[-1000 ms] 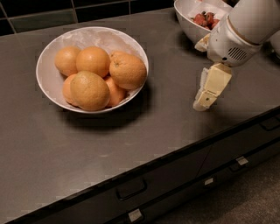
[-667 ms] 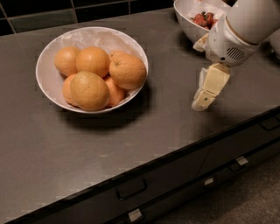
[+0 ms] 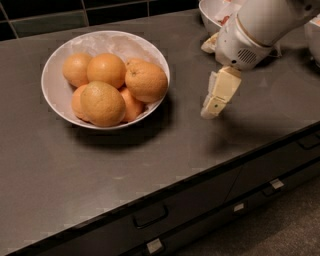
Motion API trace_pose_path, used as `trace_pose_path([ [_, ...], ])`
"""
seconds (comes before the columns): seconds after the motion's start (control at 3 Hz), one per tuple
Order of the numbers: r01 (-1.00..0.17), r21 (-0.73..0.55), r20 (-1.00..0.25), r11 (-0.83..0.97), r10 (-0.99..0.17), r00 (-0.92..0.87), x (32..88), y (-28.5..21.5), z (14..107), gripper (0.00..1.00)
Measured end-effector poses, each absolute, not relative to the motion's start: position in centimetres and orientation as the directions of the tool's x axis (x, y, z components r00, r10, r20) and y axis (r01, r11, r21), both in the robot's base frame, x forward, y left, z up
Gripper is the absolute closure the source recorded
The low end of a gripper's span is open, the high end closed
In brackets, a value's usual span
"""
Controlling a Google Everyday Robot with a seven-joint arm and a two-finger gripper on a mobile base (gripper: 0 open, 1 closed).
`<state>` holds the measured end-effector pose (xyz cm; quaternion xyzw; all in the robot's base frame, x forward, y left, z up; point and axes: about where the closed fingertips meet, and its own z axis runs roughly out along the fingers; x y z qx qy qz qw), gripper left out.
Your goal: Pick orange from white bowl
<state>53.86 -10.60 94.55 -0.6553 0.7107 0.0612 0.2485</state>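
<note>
The white bowl (image 3: pixel 57 97) sits on the dark counter at the left and holds several oranges. The orange (image 3: pixel 147 81), large and deep orange with a small stem dimple at its upper left, lies at the bowl's right side. A paler yellowish orange (image 3: pixel 102 103) lies at the front of the bowl. My gripper (image 3: pixel 212 111) hangs on the white arm (image 3: pixel 255 30), well above the counter. It is to the right of the bowl, apart from it, and it holds nothing that I can see.
A deeper white bowl with red berries (image 3: pixel 216 14) stands at the back right, partly behind the arm. The counter's front edge (image 3: pixel 200 182) runs diagonally, with drawers and handles below it. Dark tiles line the back wall.
My gripper has moved left, closer to the white bowl. The oranges and the bowl have not moved.
</note>
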Motion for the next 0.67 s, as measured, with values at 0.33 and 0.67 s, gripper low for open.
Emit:
trace_pose_path([
  [0.33,-0.958,-0.261,-0.475,0.116,-0.880,0.023,55.4,-8.3,94.7,0.00],
  [0.67,-0.954,-0.278,-0.517,0.114,-0.855,0.049,56.8,-6.4,94.7,0.00],
])
